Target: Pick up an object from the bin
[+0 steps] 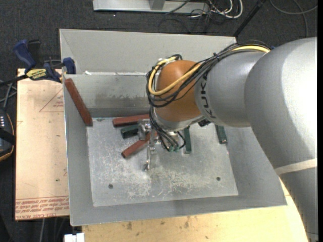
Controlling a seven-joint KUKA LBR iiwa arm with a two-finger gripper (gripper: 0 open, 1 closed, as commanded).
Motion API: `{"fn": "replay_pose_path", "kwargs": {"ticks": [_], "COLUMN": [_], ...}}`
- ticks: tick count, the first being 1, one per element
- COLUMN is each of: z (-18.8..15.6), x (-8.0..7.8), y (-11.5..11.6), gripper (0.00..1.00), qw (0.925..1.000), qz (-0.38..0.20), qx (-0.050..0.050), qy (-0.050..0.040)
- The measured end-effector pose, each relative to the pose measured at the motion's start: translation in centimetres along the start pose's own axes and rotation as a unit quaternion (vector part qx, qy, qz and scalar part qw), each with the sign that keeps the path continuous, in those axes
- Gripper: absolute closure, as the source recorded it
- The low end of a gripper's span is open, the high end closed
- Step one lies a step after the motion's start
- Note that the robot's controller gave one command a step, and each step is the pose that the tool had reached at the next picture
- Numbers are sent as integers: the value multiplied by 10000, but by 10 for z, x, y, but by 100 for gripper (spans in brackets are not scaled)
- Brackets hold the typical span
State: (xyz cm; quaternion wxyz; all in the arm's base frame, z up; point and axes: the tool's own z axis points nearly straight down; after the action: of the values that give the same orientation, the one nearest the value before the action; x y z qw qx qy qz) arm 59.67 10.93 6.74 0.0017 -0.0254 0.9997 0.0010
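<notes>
My gripper (149,161) reaches down into the middle of the bin from under the orange wrist cover, its tip close to the bin floor. A short red-brown block (134,148) lies slanted just to its left, its right end at the gripper. Behind that lie a dark green piece (129,131) and a longer flat red-brown bar (131,120). Nothing shows held in the gripper.
A long red-brown bar (78,102) leans along the bin's left wall. A dark green piece (187,143) lies right of the gripper, and another (221,134) lies farther right, partly under the arm. The arm covers the bin's right rear.
</notes>
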Motion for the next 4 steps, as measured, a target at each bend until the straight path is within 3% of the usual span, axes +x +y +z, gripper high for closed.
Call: {"fn": "replay_pose_path", "kwargs": {"ticks": [1, 2, 3, 4], "z": [-4, -2, -5, -5], "x": [0, -1, -2, -2], "y": [15, 9, 15, 15], "gripper": [0, 0, 100, 100], "qw": [9980, 9998, 9981, 9981], "qz": [-635, -187, -622, -621], "qx": [5, -9, 4, 4], "qy": [-8, -1, -8, -8]}}
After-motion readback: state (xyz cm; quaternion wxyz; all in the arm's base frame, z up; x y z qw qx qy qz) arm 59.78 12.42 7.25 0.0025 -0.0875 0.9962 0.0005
